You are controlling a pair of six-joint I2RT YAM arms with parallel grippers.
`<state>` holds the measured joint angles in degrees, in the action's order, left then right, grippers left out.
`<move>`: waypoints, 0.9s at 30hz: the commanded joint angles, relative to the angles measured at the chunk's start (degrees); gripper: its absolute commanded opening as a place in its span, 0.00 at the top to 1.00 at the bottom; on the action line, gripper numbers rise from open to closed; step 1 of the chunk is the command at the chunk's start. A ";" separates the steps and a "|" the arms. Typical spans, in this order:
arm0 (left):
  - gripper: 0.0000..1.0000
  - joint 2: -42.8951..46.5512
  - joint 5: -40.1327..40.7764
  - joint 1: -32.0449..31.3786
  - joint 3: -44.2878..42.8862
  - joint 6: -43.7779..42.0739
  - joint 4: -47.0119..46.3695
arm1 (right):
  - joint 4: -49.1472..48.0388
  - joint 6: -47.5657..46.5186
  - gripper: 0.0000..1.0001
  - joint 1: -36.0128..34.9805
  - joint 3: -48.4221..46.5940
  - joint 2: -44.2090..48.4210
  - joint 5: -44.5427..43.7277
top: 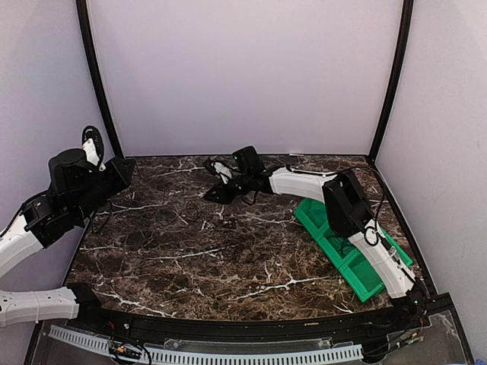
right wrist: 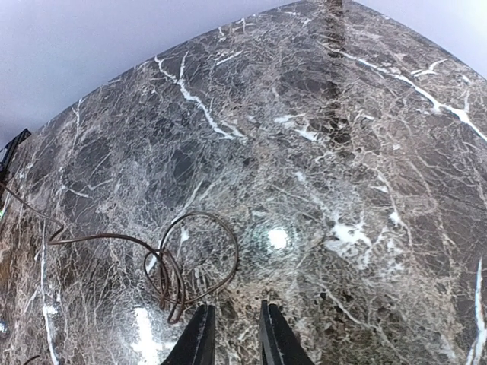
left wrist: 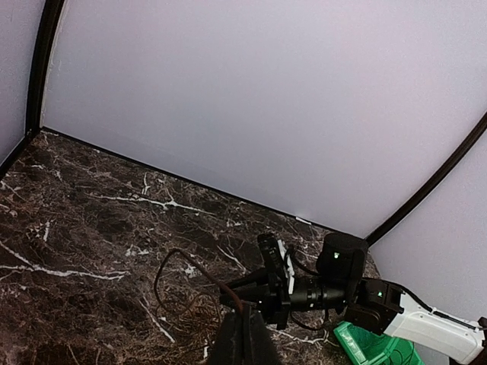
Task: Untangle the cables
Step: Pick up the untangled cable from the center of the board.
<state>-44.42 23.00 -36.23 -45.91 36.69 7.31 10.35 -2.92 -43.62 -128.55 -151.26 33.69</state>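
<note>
Only one of the cables shows outside the green tray, a thin dark brown cord. In the right wrist view the cable (right wrist: 199, 214) lies on the marble in a small tangle of loops, with one strand trailing off to the left. My right gripper (right wrist: 234, 306) hovers just beside that coil, its jaws apart with nothing between them. In the left wrist view my left gripper (left wrist: 245, 315) is shut on the cable (left wrist: 174, 250), which arcs up and left from the fingertips. From above, the left gripper (top: 125, 169) is at the table's back left and the right gripper (top: 207, 196) at the middle back.
A green tray (top: 342, 251) sits on the right side of the table under the right arm, and its corner shows as the green tray (left wrist: 373, 350) in the left wrist view. Pale walls with black corner posts close in the marble table (top: 228, 258).
</note>
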 commanded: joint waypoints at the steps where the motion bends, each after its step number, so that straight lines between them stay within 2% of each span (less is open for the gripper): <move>1: 1.00 0.18 1.05 0.10 -0.84 0.11 1.25 | -4.08 2.59 0.68 0.54 -1.10 -0.85 4.51; 3: 1.00 0.20 0.81 0.10 -0.85 0.40 1.21 | -4.52 3.84 0.59 0.39 -0.65 -1.48 7.17; 4: 1.00 0.21 0.77 0.10 -0.85 0.45 1.26 | -4.82 4.63 0.58 0.27 -0.48 -1.76 8.00; 9: 1.00 0.39 0.45 0.10 -1.08 0.82 1.39 | -7.09 8.10 0.57 0.04 0.09 -3.25 12.14; 15: 1.00 0.24 0.22 0.10 -1.58 0.60 1.90 | -8.47 9.37 0.60 -0.82 -0.33 -4.65 12.12; 20: 1.00 0.28 0.16 0.10 -1.89 0.53 2.38 | -8.85 9.51 0.70 -1.44 -0.93 -5.59 11.54; 26: 1.00 0.54 0.40 0.11 -2.03 0.36 2.89 | -8.31 8.95 1.00 -1.25 -1.21 -5.14 10.33; 27: 1.00 0.60 0.49 0.11 -2.28 -0.16 3.02 | -7.69 8.55 1.00 -0.95 -1.12 -4.63 9.94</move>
<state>-44.45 23.18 -36.23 -46.02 36.93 9.61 3.81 6.55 -44.75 -128.55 -156.44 44.05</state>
